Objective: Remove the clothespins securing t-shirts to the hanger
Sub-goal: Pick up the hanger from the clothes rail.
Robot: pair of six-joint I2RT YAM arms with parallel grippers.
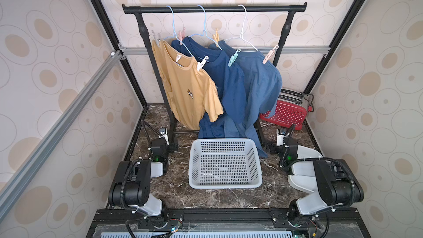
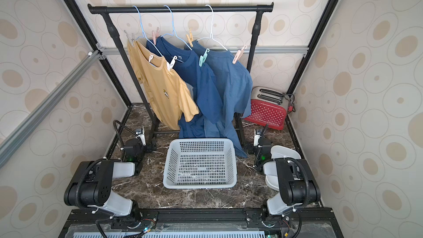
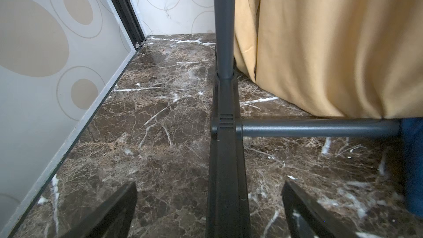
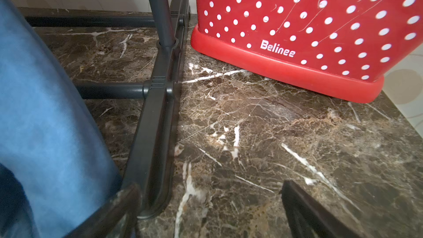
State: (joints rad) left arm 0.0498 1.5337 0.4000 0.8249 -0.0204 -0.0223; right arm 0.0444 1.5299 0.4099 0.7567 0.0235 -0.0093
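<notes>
Three t-shirts hang on wire hangers from the black rack's rod [image 1: 215, 9]: a mustard one [image 1: 187, 88], a dark blue one [image 1: 226, 83] and a lighter blue one [image 1: 258, 81]. Several clothespins clip their shoulders to the hangers, among them a white one [image 1: 202, 63], a teal one [image 1: 234, 57] and a pink one [image 1: 270, 54]. My left gripper [image 3: 209, 202] sits low on the table, open, its fingers on either side of the rack's left foot. My right gripper [image 4: 208, 198] is open too, low beside the rack's right foot and holding nothing.
A grey perforated basket [image 1: 224, 185] stands on the marble table between the arms, below the shirts' hems. A red dotted toaster [image 1: 283, 114] sits at the back, to the right of the rack. Patterned walls close in on three sides.
</notes>
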